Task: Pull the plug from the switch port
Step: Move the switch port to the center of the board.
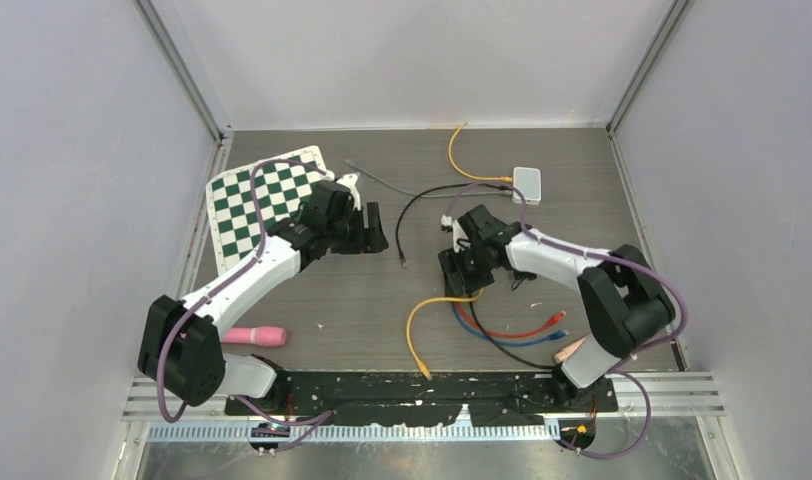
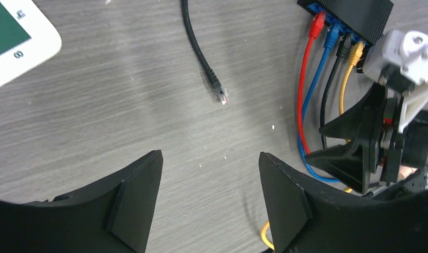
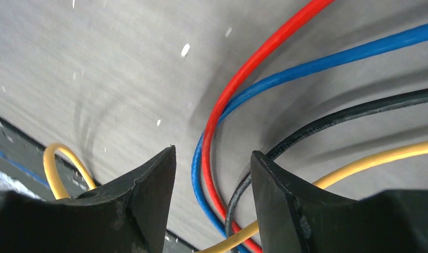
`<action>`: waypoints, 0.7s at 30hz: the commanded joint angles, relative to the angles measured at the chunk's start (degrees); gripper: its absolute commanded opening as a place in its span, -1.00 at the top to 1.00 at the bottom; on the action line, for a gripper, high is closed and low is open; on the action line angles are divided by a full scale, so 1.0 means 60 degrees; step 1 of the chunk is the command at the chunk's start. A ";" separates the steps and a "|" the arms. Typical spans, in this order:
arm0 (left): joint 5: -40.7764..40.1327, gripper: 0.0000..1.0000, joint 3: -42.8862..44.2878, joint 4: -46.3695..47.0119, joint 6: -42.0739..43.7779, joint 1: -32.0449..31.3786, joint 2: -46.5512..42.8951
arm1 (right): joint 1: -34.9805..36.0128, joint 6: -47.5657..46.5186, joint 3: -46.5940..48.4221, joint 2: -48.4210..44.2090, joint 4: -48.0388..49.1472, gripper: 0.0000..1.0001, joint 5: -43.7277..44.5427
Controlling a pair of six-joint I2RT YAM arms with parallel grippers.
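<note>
A black switch (image 2: 354, 13) lies at the top right of the left wrist view. Red (image 2: 318, 22), blue (image 2: 333, 34), black (image 2: 344, 45) and yellow (image 2: 355, 52) plugs sit in its ports. In the top view my right arm hides most of the switch. My right gripper (image 3: 212, 150) (image 1: 460, 270) is open, low over the cables. The red cable (image 3: 243, 74), blue cable (image 3: 328, 60) and black cable (image 3: 333, 118) run between its fingers. The yellow cable (image 3: 370, 161) passes under the right finger. My left gripper (image 2: 211, 155) (image 1: 374, 232) is open and empty over bare table, left of the switch.
A loose black cable ends in a free plug (image 2: 220, 95) (image 1: 403, 262) between the arms. A green chessboard (image 1: 262, 195) lies at the back left, a white box (image 1: 527, 183) with an orange cable at the back right, and a pink object (image 1: 254, 337) at the front left.
</note>
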 commanded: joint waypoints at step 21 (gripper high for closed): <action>0.0408 -0.96 -0.3214 0.1373 -0.0079 0.0064 -0.5015 | -0.1019 0.2782 0.1948 -0.1932 -0.1120 -0.95 0.5658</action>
